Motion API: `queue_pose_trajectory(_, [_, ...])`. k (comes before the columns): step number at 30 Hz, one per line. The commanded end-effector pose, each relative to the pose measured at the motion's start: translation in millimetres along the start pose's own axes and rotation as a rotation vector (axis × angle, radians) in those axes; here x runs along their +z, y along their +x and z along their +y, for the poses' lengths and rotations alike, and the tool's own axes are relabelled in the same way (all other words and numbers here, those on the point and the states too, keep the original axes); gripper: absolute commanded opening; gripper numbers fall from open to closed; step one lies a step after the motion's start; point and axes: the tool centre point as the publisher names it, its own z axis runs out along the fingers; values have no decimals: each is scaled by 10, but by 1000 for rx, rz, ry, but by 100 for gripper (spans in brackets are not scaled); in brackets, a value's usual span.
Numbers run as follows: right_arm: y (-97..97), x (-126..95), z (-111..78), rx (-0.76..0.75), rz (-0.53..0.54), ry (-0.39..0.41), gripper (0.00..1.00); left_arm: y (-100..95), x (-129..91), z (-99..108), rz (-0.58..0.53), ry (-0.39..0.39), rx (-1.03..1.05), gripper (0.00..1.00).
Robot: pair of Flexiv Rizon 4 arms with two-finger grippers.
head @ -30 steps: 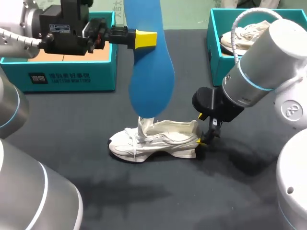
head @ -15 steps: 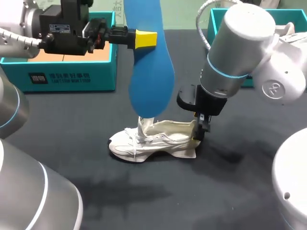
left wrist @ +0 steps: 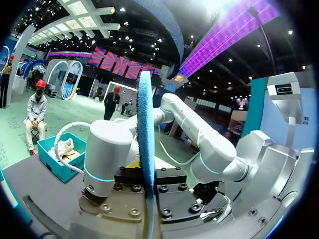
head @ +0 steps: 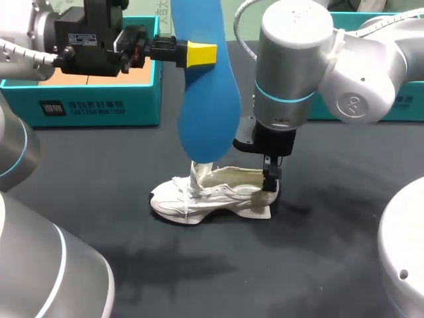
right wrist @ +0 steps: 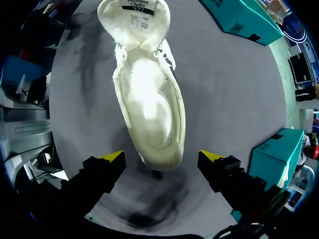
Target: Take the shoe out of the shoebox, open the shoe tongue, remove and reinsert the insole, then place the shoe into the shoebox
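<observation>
Shoe: your white shoe [head: 213, 193] stands on its sole on the table [head: 132, 265], outside both boxes. The toe points toward your left arm's side and the heel toward your right.
Tongue: the tongue [right wrist: 133, 17] is pulled up and away from the opening, so the right wrist view looks straight down into the shoe.
Insole: the blue insole [head: 209, 99] hangs upright above the shoe. Its lower end overlaps the tongue in view, and you cannot tell whether they touch.
Left gripper: your left gripper [head: 202, 54] is clamped on the insole's upper part, high over the table. In the left wrist view the insole runs edge-on between its two fingers.
Right gripper: your right gripper [head: 270, 180] points down at the heel. Its fingers [right wrist: 113, 157] are spread, one on each side of the heel, with bare table showing between each tip and the shoe.
Left box: the teal left box [head: 79, 109] sits at the table's far left, behind the left gripper.
Right box: the right box [head: 404, 106] sits at the far right, mostly hidden by your right arm.
</observation>
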Motion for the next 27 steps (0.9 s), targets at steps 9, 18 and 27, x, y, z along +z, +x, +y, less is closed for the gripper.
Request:
queue_pose_trajectory(9, [-69, -44, 82, -15, -28, -17, 100, -3, 10, 9, 0, 2, 0, 0])
queue_pose_trajectory(18, [-285, -57, 269, -70, -23, -22, 100, -3, 10, 9, 0, 2, 0, 0])
queue_pose_trajectory(27, [-430, -27, 467, -132, -24, -24, 100, -3, 10, 9, 0, 2, 0, 0])
